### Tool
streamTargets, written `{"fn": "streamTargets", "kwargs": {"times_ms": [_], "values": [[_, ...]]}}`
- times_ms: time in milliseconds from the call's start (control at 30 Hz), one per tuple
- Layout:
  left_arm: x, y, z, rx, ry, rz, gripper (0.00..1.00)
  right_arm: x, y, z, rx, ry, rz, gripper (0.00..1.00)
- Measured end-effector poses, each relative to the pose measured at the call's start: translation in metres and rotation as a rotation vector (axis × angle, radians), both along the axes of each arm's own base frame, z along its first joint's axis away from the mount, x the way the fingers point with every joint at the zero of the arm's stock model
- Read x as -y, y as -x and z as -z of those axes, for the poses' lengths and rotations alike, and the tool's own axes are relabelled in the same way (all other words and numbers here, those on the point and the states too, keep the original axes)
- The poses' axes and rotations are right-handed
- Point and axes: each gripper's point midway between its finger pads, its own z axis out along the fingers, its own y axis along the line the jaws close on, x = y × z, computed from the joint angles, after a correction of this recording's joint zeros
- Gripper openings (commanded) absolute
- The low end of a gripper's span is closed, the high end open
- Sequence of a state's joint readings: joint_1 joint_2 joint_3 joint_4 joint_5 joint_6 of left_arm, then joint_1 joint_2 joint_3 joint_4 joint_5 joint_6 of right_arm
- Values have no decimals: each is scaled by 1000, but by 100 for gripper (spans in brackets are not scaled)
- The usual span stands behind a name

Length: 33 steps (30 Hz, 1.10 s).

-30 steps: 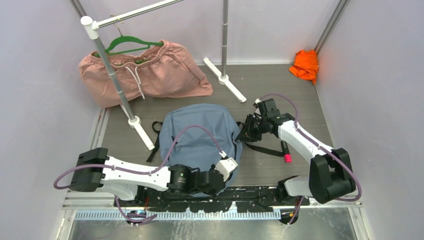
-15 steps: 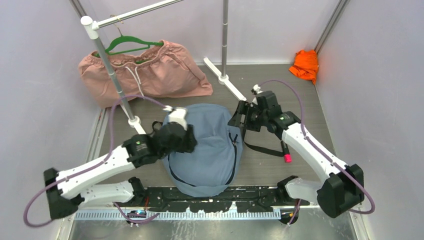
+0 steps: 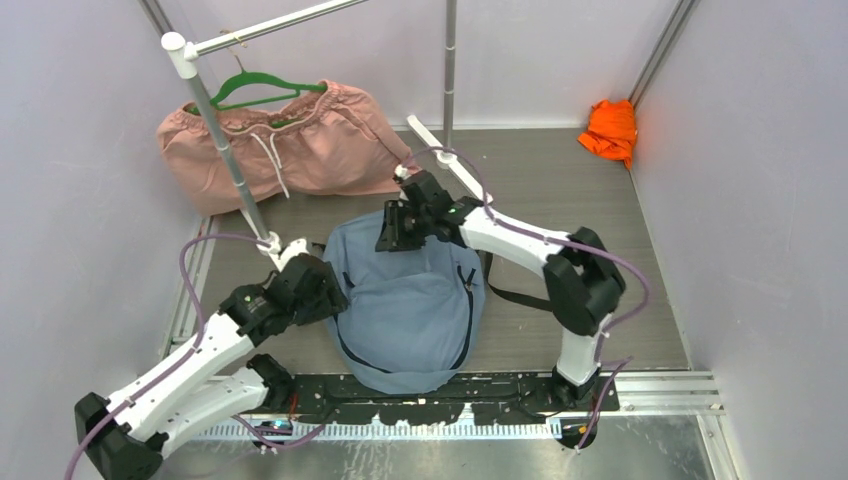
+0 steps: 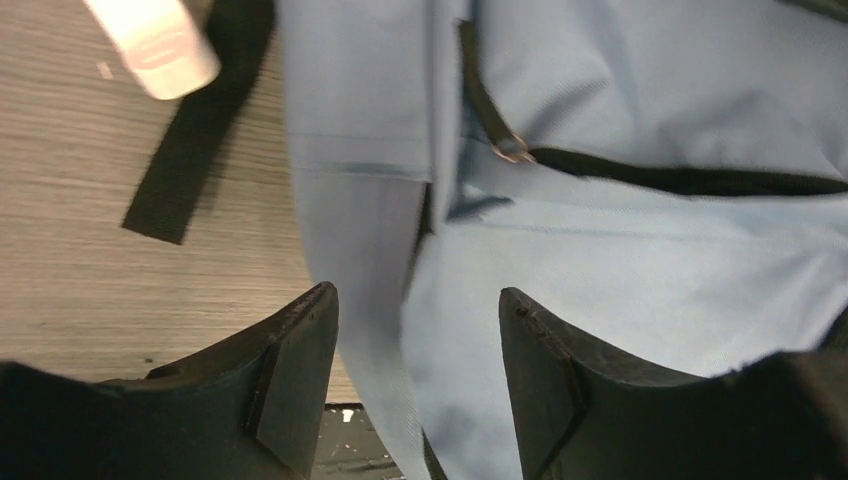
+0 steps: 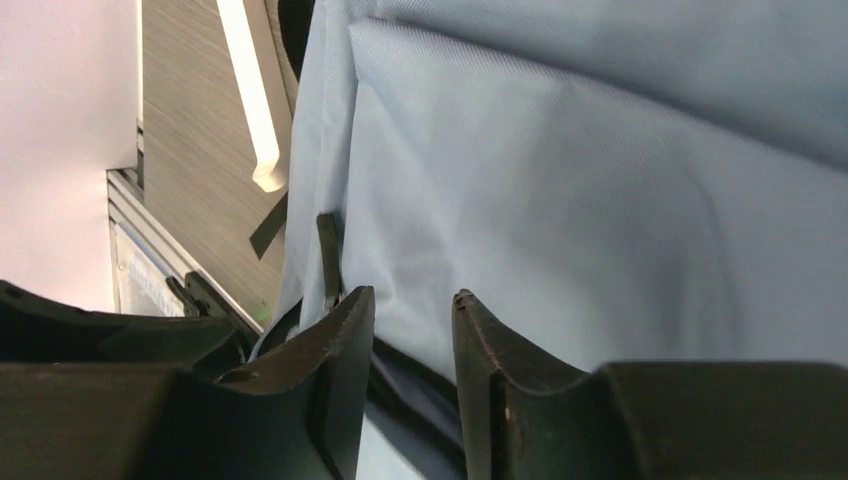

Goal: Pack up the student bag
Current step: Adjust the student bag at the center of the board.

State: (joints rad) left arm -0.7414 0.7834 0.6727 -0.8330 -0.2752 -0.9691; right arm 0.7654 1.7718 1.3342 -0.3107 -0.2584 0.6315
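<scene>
The dusty-blue student bag lies flat in the middle of the floor, with black straps at its sides. My left gripper is at the bag's left edge. In the left wrist view it is open, with the bag's blue fabric and side seam between the fingers. My right gripper is at the bag's top edge. In the right wrist view it has its jaws narrowly apart over the fabric and black trim.
A pink garment on a green hanger lies at the back left. A white rack pole stands on feet beside the bag and behind it. An orange cloth sits in the back right corner. Walls close in on both sides.
My right gripper has swung left, from the bag's right side to its top edge. My left gripper has moved from the bag's near end, over its upper left, to its left edge.
</scene>
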Motion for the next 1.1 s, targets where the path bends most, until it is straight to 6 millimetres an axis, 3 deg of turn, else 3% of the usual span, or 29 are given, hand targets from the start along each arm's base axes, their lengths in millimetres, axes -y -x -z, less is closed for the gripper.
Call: {"fn": "streamTargets", "kwargs": {"times_ms": [67,133,267,333,533,833,933,1100], "values": [[-11,-5,6,-38,-11,-62,61,-16,-4,13,-18,2,-16,26],[-17,-8,11,-71,-10,-98,61,-24,-2,31,-48,13,-26,22],[-19,-9,14,-102,-7,-107,62,-17,23,61,-124,57,-38,21],[-16,-12,8,-97,-1,-86,62,-13,34,59,-119,55,-43,26],[11,-32,-2,-86,46,-7,58,10,91,49,-81,115,-88,27],[41,-46,-3,-75,140,70,54,19,100,64,-54,139,-56,27],[49,-50,-9,-54,174,87,54,15,99,66,-61,127,-45,32],[65,-53,-27,18,239,129,57,13,96,61,-56,97,-5,55]]}}
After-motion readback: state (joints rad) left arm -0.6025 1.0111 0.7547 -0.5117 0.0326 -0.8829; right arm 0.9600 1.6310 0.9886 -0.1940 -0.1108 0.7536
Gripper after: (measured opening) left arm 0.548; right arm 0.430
